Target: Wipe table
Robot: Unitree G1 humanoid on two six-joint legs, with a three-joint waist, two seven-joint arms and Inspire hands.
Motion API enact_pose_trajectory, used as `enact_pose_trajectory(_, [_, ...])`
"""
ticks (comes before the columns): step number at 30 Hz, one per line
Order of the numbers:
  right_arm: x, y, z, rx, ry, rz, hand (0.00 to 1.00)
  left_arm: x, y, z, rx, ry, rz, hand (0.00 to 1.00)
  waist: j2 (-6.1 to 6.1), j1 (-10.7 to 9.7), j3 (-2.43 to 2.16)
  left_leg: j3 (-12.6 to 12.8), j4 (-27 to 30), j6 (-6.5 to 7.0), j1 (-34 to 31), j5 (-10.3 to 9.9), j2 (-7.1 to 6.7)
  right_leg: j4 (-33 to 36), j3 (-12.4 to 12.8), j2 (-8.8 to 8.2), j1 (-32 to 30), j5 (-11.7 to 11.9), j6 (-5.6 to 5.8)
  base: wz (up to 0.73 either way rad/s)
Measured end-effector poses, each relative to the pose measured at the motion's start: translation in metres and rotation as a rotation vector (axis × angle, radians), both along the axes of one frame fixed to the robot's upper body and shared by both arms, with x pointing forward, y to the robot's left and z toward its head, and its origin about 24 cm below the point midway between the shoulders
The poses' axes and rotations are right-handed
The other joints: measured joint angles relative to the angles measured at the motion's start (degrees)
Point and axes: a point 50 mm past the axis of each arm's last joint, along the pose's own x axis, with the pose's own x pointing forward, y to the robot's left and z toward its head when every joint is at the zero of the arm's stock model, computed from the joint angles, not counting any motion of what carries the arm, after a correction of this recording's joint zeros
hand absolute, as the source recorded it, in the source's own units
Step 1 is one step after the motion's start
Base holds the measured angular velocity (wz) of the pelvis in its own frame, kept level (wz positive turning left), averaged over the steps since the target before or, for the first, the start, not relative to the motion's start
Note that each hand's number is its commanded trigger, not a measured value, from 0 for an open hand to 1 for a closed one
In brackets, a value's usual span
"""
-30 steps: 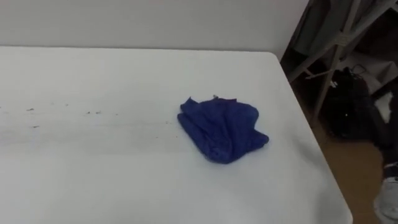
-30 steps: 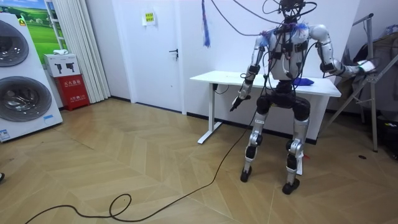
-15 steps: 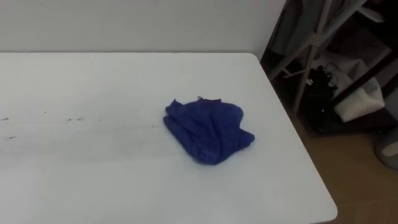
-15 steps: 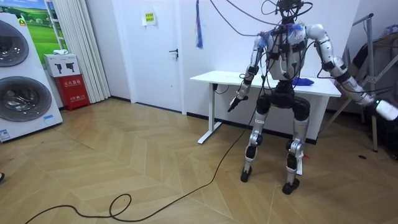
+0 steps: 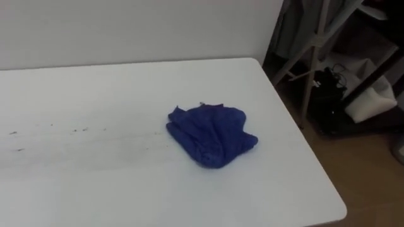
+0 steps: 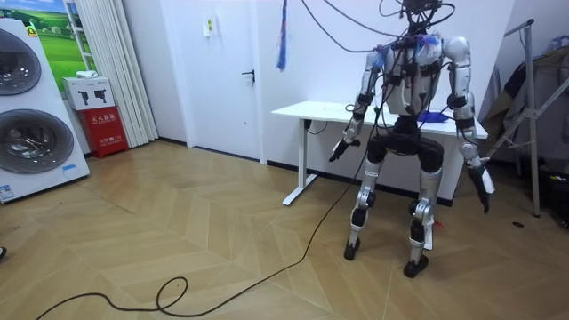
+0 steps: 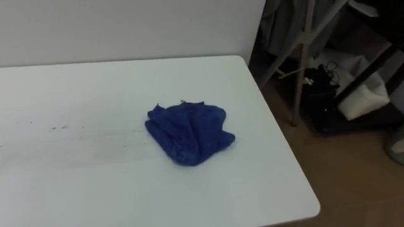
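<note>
A crumpled blue cloth (image 5: pixel 211 135) (image 7: pixel 189 133) lies on the white table (image 5: pixel 95 82), right of the middle and apart from the table's right edge. Left of it, a faint line of dark specks (image 5: pixel 82 130) runs across the tabletop. In the room view I stand at the table's (image 6: pixel 311 111) long side, facing it, with the cloth (image 6: pixel 433 116) just past my right arm. My left hand (image 6: pixel 338 149) hangs below the table's edge. My right hand (image 6: pixel 480 185) hangs at my right thigh with fingers pointing down. Neither hand touches the cloth.
Right of the table stands a metal rack (image 5: pixel 309 63) with a black bag (image 5: pixel 328 94) and a white bag (image 5: pixel 369 104) at its foot. The wall runs just behind the table. Two washing machines (image 6: pixel 27 107) and a red box (image 6: pixel 102 120) stand far off.
My right arm has swung down from stretched out sideways to hanging beside my thigh. The head camera shifted a little; the cloth has not moved on the table.
</note>
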Motion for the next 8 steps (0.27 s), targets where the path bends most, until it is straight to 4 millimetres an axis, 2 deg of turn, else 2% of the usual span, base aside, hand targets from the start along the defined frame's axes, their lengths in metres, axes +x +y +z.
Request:
enact_pose_trajectory(2, [0.043, 0.000, 0.001, -0.016, -0.099, 0.142, 0.00, 0.002, -0.008, -0.002, -0.016, 0.008, -0.044, 0.00, 1.11, 0.6, 0.31, 0.0, 0.0, 0.00, -0.2, 0.0, 0.00, -0.1, 0.0, 0.06, -0.2, 0.0, 0.02, 0.00])
enact_pose_trajectory(5, [0.076, 0.005, 0.005, -0.010, -0.211, 0.208, 0.00, 0.002, -0.011, -0.003, -0.021, 0.015, -0.075, 0.00, 1.40, 1.7, 0.30, -1.0, 0.0, -0.01, -0.6, 0.1, -0.03, -0.8, -0.7, 0.05, 0.2, -0.1, 0.13, 0.13])
enact_pose_trajectory(8, [0.086, 0.014, 0.005, 0.020, -0.267, 0.234, 0.00, -0.001, -0.010, -0.002, -0.008, 0.039, -0.104, 0.00, 0.90, 2.5, 0.10, -2.1, 0.9, 0.03, -1.7, 0.1, -0.03, -1.2, -1.8, -0.03, 0.3, -0.2, 0.28, 0.20])
